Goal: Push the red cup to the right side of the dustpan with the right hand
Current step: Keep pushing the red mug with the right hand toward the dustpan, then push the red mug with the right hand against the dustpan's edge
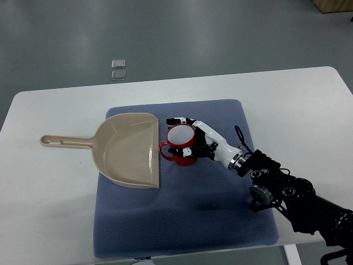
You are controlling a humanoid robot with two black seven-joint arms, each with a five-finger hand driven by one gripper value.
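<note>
1. A white desk (49, 105) is seen from above, with a blue mat (209, 210) spread across its middle and lower part.
2. A beige dustpan (129, 149) is laid at centre left of the frame, its handle pointed toward the left edge and its open mouth turned to the right, over the mat's left border.
3. The red cup (180, 144) is found upright on the mat, just beside the dustpan's right edge; its small handle is turned left and looks to be touching or nearly touching that edge.
4. The right hand (199, 141) is brought in from the lower right corner on a black arm.
5. The fingers (177, 120) are curled around the cup's far and right sides, while the thumb is pressed at its near side, so the cup is clasped.
6. Two small grey squares (118, 69) are spotted on the floor beyond the desk, in the upper middle of the frame.
</note>
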